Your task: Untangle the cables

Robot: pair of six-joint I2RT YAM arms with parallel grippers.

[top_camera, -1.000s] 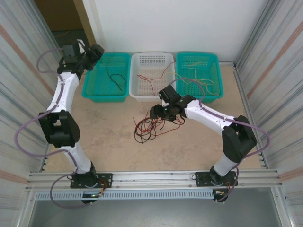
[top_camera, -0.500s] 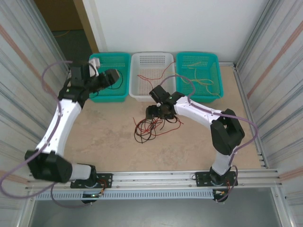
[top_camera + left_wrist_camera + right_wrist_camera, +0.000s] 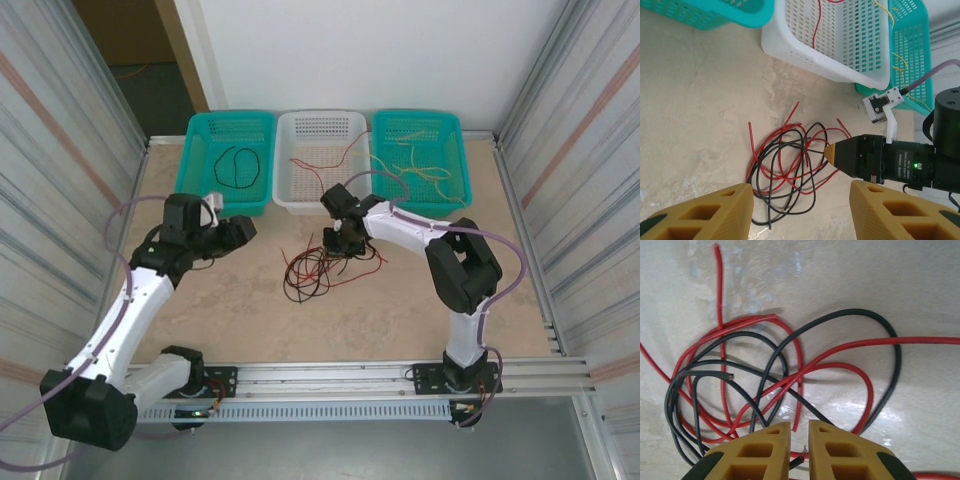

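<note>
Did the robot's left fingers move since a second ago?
Yes. The left fingers came off the left teal basket, toward the arm bases, and are now over the table near the tangled cables.

Smooth glossy insulation is noted on the cables (image 3: 790, 160). Table top (image 3: 850, 275) is finished mottled, faintly shiny; baskets (image 3: 810, 55) are perforated plastic.
</note>
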